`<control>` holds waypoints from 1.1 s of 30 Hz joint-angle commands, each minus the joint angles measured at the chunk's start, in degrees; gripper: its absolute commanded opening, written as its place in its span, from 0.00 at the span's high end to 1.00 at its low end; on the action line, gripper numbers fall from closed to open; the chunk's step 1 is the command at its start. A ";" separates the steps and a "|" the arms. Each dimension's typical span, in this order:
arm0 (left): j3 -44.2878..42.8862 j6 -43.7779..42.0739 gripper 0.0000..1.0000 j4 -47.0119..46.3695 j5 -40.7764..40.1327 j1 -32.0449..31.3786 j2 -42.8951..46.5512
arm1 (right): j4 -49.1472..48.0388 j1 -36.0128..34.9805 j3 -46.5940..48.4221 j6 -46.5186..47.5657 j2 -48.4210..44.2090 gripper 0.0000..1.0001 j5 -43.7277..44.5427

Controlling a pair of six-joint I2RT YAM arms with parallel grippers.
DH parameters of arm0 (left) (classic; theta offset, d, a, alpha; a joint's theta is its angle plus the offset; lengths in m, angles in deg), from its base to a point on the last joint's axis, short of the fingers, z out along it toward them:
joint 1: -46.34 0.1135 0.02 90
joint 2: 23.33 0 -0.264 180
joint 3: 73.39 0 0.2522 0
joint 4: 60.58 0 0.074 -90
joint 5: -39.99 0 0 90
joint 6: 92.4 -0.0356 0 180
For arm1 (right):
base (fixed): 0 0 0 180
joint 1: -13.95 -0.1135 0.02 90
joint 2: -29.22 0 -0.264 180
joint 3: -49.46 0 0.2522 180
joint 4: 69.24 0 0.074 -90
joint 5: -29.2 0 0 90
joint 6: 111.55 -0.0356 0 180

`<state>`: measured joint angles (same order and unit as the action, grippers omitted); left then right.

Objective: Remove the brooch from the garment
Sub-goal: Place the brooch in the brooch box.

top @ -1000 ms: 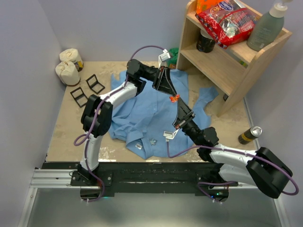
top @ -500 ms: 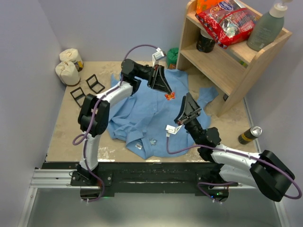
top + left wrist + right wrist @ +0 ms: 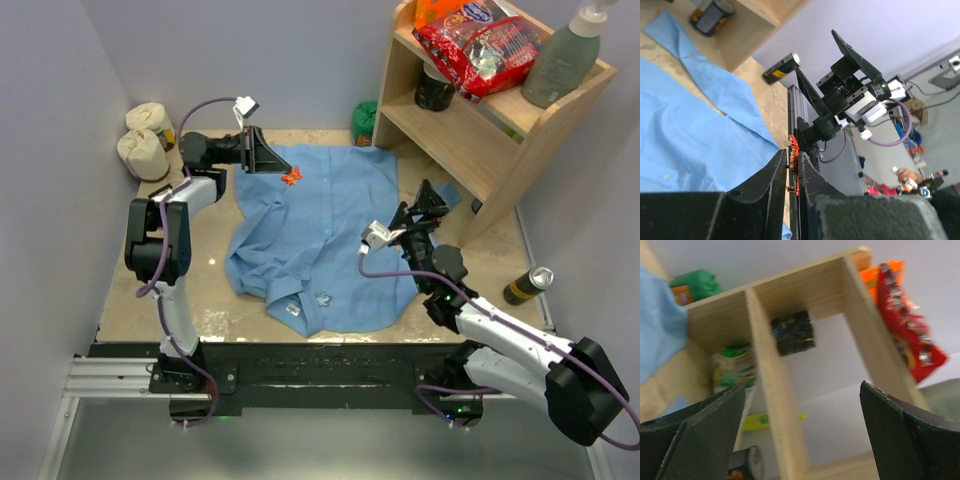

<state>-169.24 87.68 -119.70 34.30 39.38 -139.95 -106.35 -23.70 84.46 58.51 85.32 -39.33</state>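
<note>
The garment [image 3: 320, 235], a light-blue button-up shirt, lies spread flat across the middle of the table. The brooch [image 3: 291, 177], small and red-orange, is pinched between my left gripper's [image 3: 283, 172] fingers above the shirt's far left corner. In the left wrist view the brooch [image 3: 794, 159] sits edge-on in the narrow gap of my left gripper [image 3: 794, 162], with the blue shirt [image 3: 685, 120] lying below it. My right gripper [image 3: 428, 203] hovers over the shirt's right edge, pointing at the shelf. In its own view my right gripper [image 3: 802, 386] is wide open with nothing in it.
A wooden shelf [image 3: 470, 130] stands at the back right with a red snack bag [image 3: 478, 45], a grey-green bottle [image 3: 565, 60] and a dark jar [image 3: 434, 90]. A can [image 3: 527, 286] stands at the right. Two white bundles [image 3: 145, 140] and black clips [image 3: 185, 188] sit at the far left.
My left arm has swung from the shirt's middle to its far left corner, carrying the brooch. My right gripper has opened wide and drawn back to the right, towards the shelf.
</note>
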 commanded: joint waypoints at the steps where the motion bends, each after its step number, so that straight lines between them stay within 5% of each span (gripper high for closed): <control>1: 2.36 -4.36 1.00 -0.05 -3.10 3.78 3.32 | 25.77 2.66 7.85 -20.44 -0.29 0.01 -1.76; 3: 2.02 -22.67 1.00 15.75 -5.72 5.28 6.39 | 30.89 3.72 9.87 -24.32 0.15 0.01 -3.10; 4: 0.10 -34.33 1.00 47.60 -8.09 5.64 7.71 | 32.14 4.16 10.40 -25.11 0.42 0.01 -3.89; 5: -3.83 -62.03 1.00 65.32 -12.11 5.73 8.59 | 32.93 4.42 11.02 -26.16 0.59 0.01 -4.59; 6: -10.75 -69.79 1.00 76.63 -18.94 5.47 8.16 | 33.55 4.86 11.11 -26.52 0.59 0.01 -4.86; 7: -10.99 -69.69 1.00 78.31 -19.27 5.64 7.73 | 33.99 5.04 11.28 -26.96 0.68 0.01 -5.04; 21: 15.28 -60.11 1.00 51.45 -37.54 16.63 14.66 | 35.76 6.27 8.39 -30.74 -1.16 0.01 -5.83; 29: 16.08 -61.44 1.00 54.16 -52.65 18.03 15.46 | 35.32 6.27 7.95 -32.33 -1.16 0.01 -6.00; 33: 20.20 -56.52 1.00 47.60 -54.16 19.70 15.98 | 34.88 6.27 7.33 -32.59 -0.81 0.01 -6.27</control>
<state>-151.60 28.10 -64.30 -14.44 56.97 -126.90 -69.61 -17.58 92.63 27.82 85.32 -45.29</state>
